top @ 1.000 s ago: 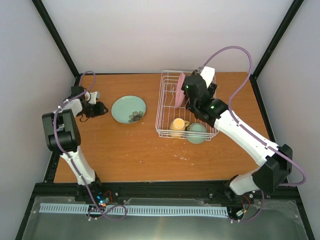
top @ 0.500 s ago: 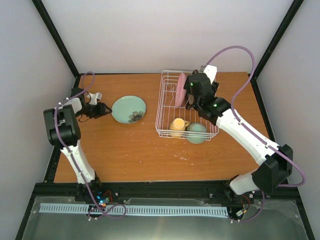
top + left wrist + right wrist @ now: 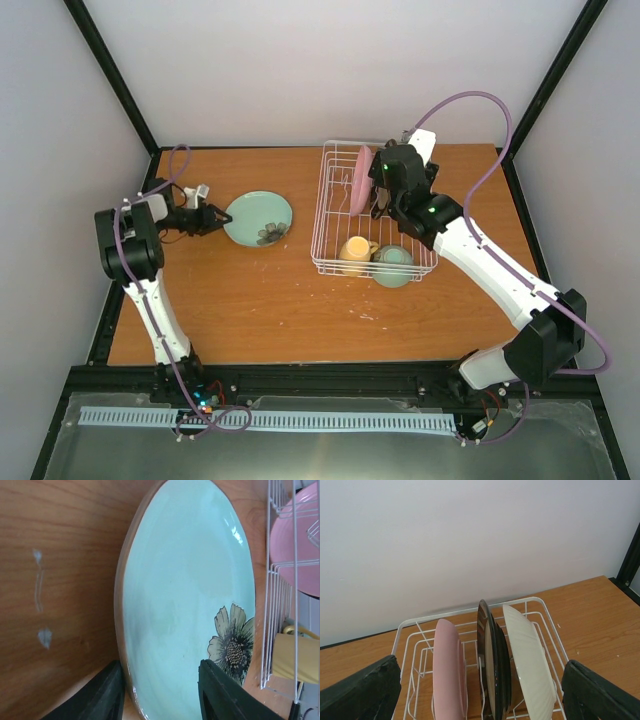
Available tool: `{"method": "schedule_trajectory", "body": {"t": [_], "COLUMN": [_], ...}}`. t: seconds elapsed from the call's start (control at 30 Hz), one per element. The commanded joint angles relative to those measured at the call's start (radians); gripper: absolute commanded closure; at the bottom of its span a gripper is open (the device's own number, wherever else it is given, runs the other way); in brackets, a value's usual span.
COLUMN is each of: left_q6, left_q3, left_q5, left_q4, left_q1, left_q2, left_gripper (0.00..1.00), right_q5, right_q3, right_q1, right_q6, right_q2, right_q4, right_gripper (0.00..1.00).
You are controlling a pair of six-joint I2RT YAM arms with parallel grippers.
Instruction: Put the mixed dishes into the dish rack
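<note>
Rack (image 3: 335,212) holding pink plate (image 3: 449,665), dark plate (image 3: 492,665), white plate (image 3: 530,665), mug (image 3: 354,251), bowl (image 3: 393,264)

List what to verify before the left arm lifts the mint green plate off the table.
1. Left gripper open, with the rim of the round mint green plate with a flower print between its fingers: ok.
2. Firm hold on that rim: not ok, the jaws are not yet closed.
3. Plate lying flat on the wooden table, apart from the white wire dish rack: ok.
4. Free slot in the rack beside the round pink plate: ok, the prongs on its outer side look empty.
5. Way over the rack free: not ok, the open right gripper hovers above the standing plates.
</note>
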Motion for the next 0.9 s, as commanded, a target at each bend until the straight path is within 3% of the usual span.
{"method": "schedule_trajectory", "body": {"t": [0.0, 0.17, 0.37, 0.43, 0.63, 0.87], "left_q6": [-0.012, -0.019, -0.019, -0.017, -0.014, -0.068], "left_q3": [0.063, 0.09, 0.113, 0.114, 0.098, 0.073], "left_q5": [0.111, 0.131, 0.143, 0.147, 0.18, 0.2], "left_q4": [0.017, 0.018, 0.013, 0.012, 0.016, 0.076], "left_q1": [0.006, 0.003, -0.01, -0.015, -0.028, -0.054], "left_q2": [0.054, 0.112, 0.164, 0.165, 0.08, -0.209], "left_gripper": [0.59, 0.67, 0.86, 0.98, 0.99, 0.99], "right_q5": [-0.001, 0.006, 0.007, 0.002, -0.016, -0.194], "right_q3": [-0.013, -0.01, -0.011, -0.01, -0.017, -0.079], "right_q1": [-0.006, -0.006, -0.008, -0.008, -0.008, -0.009], "right_q6": [-0.009, -0.015, -0.017, -0.017, -0.028, -0.111], "right_q2": [-0.014, -0.014, -0.01, -0.007, 0.003, -0.005], "right_q4": [0.016, 0.016, 0.019, 0.019, 0.031, 0.147], "right_gripper": [0.14, 0.14, 0.14, 0.14, 0.14, 0.17]}}
